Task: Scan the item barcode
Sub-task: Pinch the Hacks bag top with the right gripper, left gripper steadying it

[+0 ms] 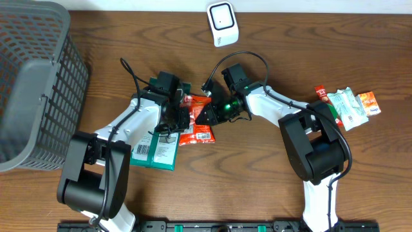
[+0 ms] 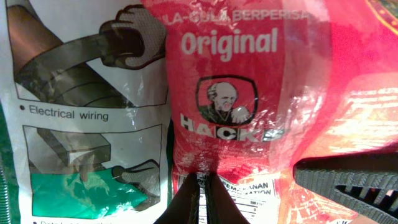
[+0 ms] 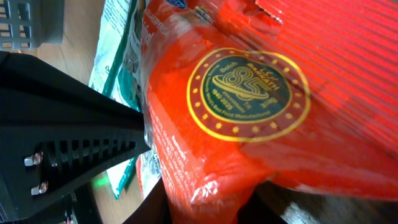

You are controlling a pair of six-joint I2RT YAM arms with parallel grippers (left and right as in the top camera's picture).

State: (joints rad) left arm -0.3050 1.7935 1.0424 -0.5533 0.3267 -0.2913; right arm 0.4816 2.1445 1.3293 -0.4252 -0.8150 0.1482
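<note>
A red Hacks candy bag (image 1: 196, 125) lies mid-table between both arms. My left gripper (image 1: 179, 119) is at its left edge. In the left wrist view the dark fingers (image 2: 204, 199) are pressed together on the bag (image 2: 249, 93) by its white nutrition label. My right gripper (image 1: 209, 115) comes in from the right. Its fingers (image 3: 208, 211) are part open around a bunched fold of the bag (image 3: 249, 93) below a gold round seal. Barcodes show in the overhead view. A white scanner (image 1: 222, 24) stands at the table's back edge.
A green and white glove package (image 1: 154, 151) lies partly under the bag and the left arm, also in the left wrist view (image 2: 81, 124). A grey mesh basket (image 1: 32, 84) fills the left side. Several small snack packets (image 1: 347, 106) lie at the right.
</note>
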